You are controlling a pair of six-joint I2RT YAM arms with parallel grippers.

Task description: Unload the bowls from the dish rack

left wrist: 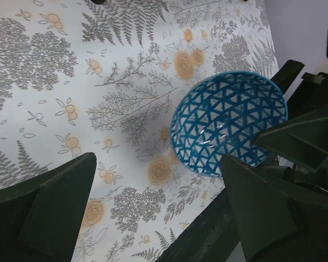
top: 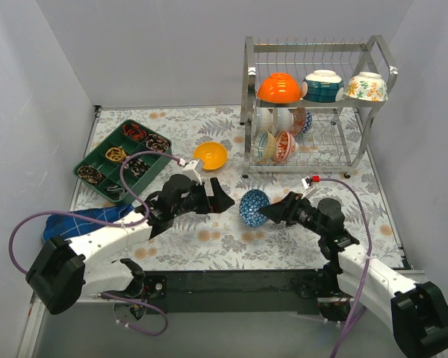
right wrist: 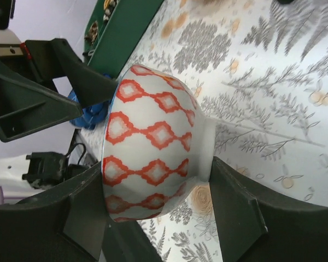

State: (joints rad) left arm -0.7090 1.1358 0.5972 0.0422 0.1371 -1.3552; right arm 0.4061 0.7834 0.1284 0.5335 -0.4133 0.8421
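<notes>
**A:** Nearest, the right tool is clamped on a bowl, one finger at the rim side and the other against the foot.

**B:** Which way does it point?

**A:** It is tilted. The mouth, blue lattice inside, faces mostly up, and the foot points mostly down. So its axis runs steeply, across the line from tool to tool. It looks clear of the desk, though I can't be sure.

**B:** How will it handle?

**A:** My guess is glazed ceramic: stiff, slick, brittle and not heavy. A pinch over the rim wall, or rim-to-foot as now, seems safest. The round belly would likely slip out.

**B:** And the left tool?

**A:** Spread wide and holding nothing, just across from the bowl.

**B:** What's beyond?

**A:** A yellow bowl sits mouth-up on the desk just past the left tool, with a green tray out to that tool's left. Farthest, beyond the right tool, stands the rack. An orange bowl, a teal bowl and a floral bowl are on its upper shelf. The lower bowls stand on edge beneath. I'd say plenty is left to unload.
</notes>
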